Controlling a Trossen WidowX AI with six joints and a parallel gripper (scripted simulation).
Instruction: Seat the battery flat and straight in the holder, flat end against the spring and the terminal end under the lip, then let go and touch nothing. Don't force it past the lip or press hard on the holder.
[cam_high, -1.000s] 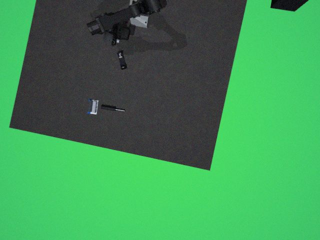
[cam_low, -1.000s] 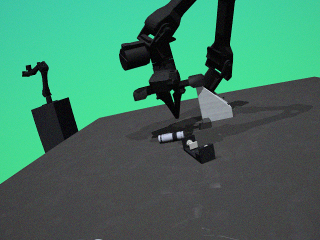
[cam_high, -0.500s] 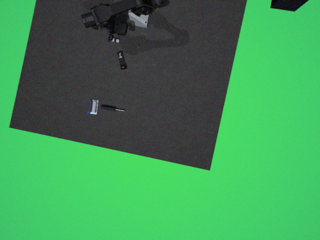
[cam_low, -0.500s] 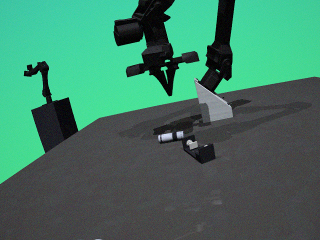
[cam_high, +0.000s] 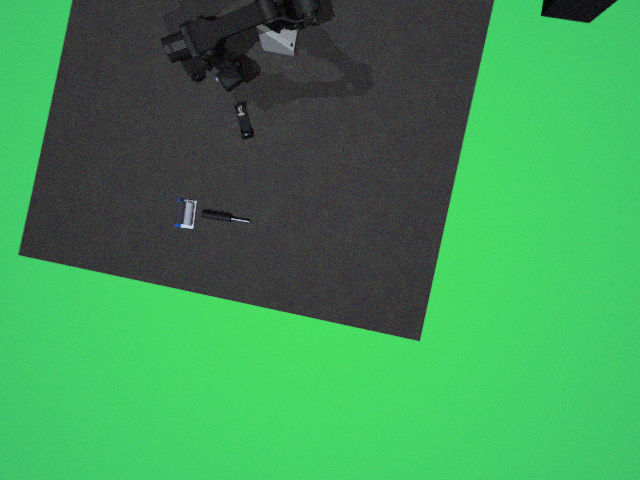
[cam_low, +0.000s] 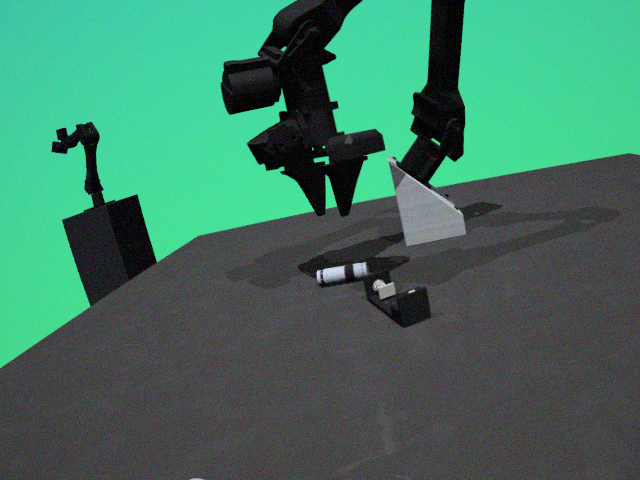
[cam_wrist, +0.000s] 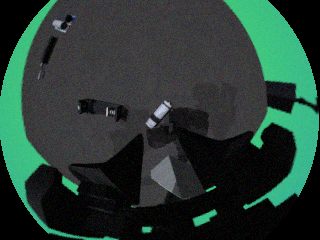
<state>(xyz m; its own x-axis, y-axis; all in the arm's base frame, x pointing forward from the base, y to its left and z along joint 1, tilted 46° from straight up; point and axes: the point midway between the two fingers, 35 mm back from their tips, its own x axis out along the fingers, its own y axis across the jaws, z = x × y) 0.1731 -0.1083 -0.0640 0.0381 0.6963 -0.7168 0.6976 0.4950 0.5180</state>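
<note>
The battery, white with a dark band, lies on its side on the table, outside the holder, beside its spring end. I cannot make it out in the top view. The black holder stands on the table, its bay empty, with a pale coil spring at the end nearer the battery. My gripper is partly open and empty. It points down, well above the table and behind the battery as the exterior camera sees it, touching neither thing.
A white and blue bracket-like object and a black screwdriver-like tool lie beyond the holder. A pale grey wedge stands under the arm's base. A dark pedestal with a small arm stands off the table.
</note>
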